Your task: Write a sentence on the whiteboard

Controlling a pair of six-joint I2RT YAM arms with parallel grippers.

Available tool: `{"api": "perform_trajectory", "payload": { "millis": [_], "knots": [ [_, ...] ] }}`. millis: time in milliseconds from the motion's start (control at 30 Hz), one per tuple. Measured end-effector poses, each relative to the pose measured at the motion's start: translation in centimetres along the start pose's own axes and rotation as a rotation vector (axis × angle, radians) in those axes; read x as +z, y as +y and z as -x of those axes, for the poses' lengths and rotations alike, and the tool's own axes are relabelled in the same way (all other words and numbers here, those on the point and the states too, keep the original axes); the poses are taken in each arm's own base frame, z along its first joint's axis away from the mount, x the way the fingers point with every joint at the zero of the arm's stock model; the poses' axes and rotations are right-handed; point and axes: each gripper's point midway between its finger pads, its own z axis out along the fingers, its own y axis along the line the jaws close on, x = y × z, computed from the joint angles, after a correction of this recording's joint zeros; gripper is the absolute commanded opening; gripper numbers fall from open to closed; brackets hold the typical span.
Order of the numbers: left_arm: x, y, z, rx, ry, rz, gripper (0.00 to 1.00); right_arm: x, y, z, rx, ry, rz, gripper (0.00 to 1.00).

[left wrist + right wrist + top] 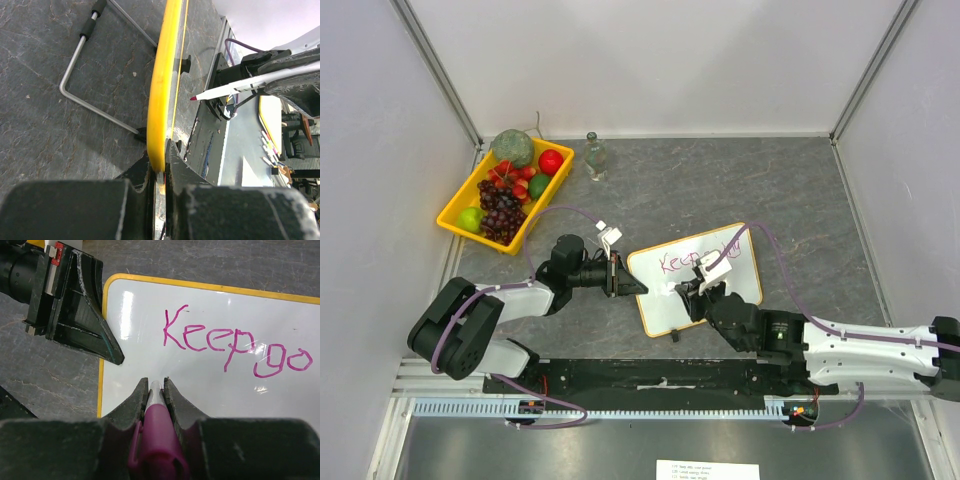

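The whiteboard (672,300), white with a thin yellow frame, lies tilted on the grey table and carries "Keep going" in magenta (235,347). My left gripper (638,288) is shut on its left edge. In the left wrist view the yellow frame (162,95) runs edge-on between the left gripper's (159,156) fingers. My right gripper (684,298) is shut on a magenta marker (159,440) and hovers over the board's lower left part (150,315). The marker's tip (193,98) stands a little off the board's face. The left gripper's black fingers (100,335) overlap the board's left border.
A yellow tray (453,217) of fruit stands at the back left, with a small glass bottle (595,156) to its right. A bent wire stand (75,85) sticks out from the board's black clip feet. Walls close in the table on three sides.
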Motion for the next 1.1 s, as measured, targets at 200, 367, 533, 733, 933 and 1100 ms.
{"api": "perform_trajectory", "payload": {
  "millis": [200, 367, 533, 733, 933, 1100],
  "knots": [
    [0.0, 0.0, 0.0, 0.000, 0.000, 0.000, 0.02, 0.4, 0.1, -0.4, 0.002, 0.001, -0.010, 0.00],
    [0.0, 0.0, 0.0, 0.000, 0.000, 0.000, 0.02, 0.8, 0.3, -0.9, 0.001, 0.009, -0.013, 0.00],
    [0.0, 0.0, 0.0, 0.000, 0.000, 0.000, 0.02, 1.2, 0.5, -1.3, -0.002, 0.015, -0.015, 0.00],
    [0.0, 0.0, 0.0, 0.000, 0.000, 0.000, 0.02, 1.4, 0.6, -1.3, 0.005, 0.011, -0.013, 0.00],
    [0.0, 0.0, 0.0, -0.001, 0.000, 0.000, 0.02, 1.5, 0.9, -1.4, 0.007, 0.013, -0.003, 0.00],
    [0.0, 0.0, 0.0, -0.001, 0.001, 0.001, 0.02, 1.7, 1.5, -1.7, 0.008, 0.022, 0.017, 0.00]
  ]
}}
